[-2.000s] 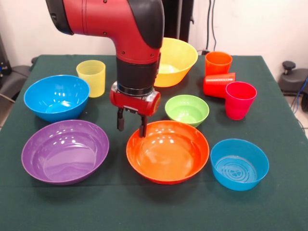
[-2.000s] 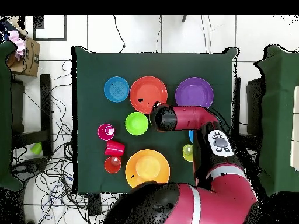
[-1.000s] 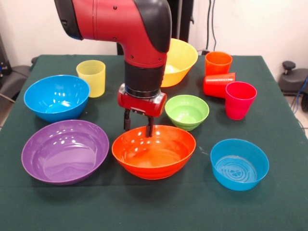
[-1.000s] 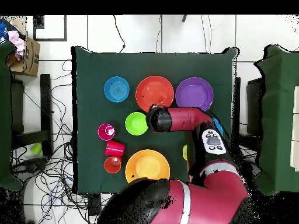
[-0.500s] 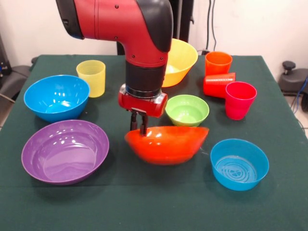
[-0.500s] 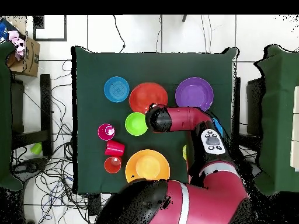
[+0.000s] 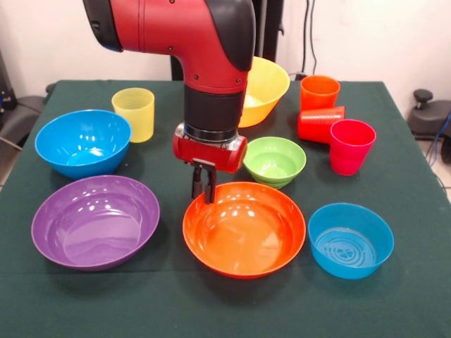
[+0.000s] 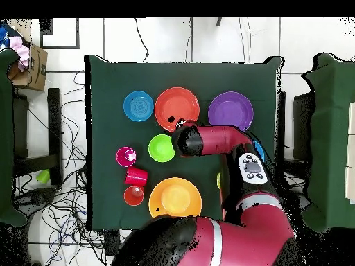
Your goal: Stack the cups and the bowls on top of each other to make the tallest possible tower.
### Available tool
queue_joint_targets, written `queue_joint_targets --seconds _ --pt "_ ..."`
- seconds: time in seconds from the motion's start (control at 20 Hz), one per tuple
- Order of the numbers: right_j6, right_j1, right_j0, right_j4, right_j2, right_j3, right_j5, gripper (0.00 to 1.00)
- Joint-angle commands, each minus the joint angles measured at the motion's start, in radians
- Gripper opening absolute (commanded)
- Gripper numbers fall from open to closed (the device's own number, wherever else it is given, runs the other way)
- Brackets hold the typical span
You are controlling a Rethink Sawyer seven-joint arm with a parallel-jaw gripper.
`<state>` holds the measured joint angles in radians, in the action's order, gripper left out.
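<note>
My gripper [image 7: 203, 189] stands upright with its fingers closed on the far rim of the wide orange-red bowl [image 7: 244, 229], which lies flat on the table. In the overhead view the wrist [image 8: 187, 140] hides the fingers beside that bowl [image 8: 177, 107]. The purple bowl [image 7: 95, 220] is to its left and a blue bowl [image 7: 350, 240] to its right. The small green bowl [image 7: 274, 162], another blue bowl [image 7: 83, 142] and the large yellow-orange bowl [image 7: 262, 88] lie behind. The yellow cup [image 7: 133, 114], orange cup [image 7: 319, 92] and magenta cup [image 7: 351, 146] stand upright. The red cup [image 7: 318, 124] lies on its side.
The green cloth table [image 7: 225, 310] carries all the pieces. The arm's black and red wrist [image 7: 208, 113] rises between the green bowl and the yellow cup. In the overhead view the arm covers most of one blue bowl [image 8: 258, 149] and the yellow cup [image 8: 220, 181].
The fingers were open astride the bowl's rim and have closed on it. The orange-red bowl tipped up steeply half a second ago and now lies flat again.
</note>
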<state>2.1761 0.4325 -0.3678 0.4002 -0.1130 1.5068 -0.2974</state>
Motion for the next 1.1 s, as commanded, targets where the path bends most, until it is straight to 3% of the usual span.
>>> queue_joint_targets --seconds 0.05,0.4,0.75,1.1 --pt "0.057 -0.055 0.012 -0.009 -0.022 0.008 -0.013 0.00" --pt "0.028 0.109 -0.018 -0.066 -0.065 0.144 -0.116 0.00" --pt "0.008 0.200 -0.042 -0.112 -0.092 0.225 -0.157 0.00" --pt "0.049 0.329 -0.027 -0.162 -0.081 0.338 -0.162 0.00"
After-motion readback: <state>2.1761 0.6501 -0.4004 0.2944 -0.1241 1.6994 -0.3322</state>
